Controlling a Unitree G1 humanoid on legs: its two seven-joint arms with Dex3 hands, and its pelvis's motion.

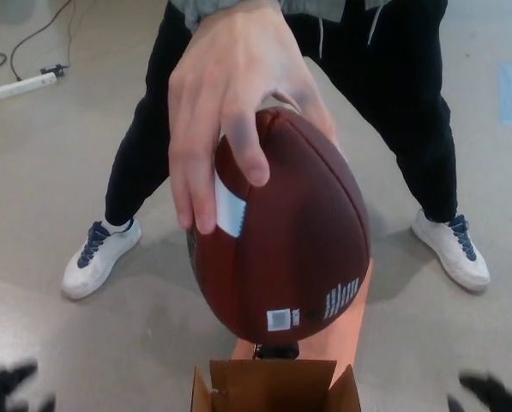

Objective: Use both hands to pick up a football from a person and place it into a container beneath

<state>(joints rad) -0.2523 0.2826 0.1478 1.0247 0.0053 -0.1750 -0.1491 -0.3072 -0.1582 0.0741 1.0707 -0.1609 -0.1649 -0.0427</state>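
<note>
Hands wait low at the frame's bottom corners: the robot's left hand and right hand show only as blurred black tips, and whether their fingers are spread or closed cannot be told. Neither touches anything.

Between and above them, a person's hand reaches down and grips the football from the top, fingers draped over its upper left flank, thumb side hidden behind. The ball hangs point-up, its rounded lower end beyond the open cardboard box at the bottom centre, flaps raised.

The football is dark reddish-brown with a pebbled, leathery skin, a white stripe near the fingers, a central seam and small white printed labels near the lower end. It looks inflated and firm, light for its bulk, and grippy rather than slick; nothing fragile about it. Its tapering oval shape would likely squirt out of a one-sided pinch, so the sensible hold is one hand on each broad flank around the widest middle, pressing inward.

Behind, the person's dark trousers and white trainers straddle a grey floor, where a power strip lies well away.
</note>
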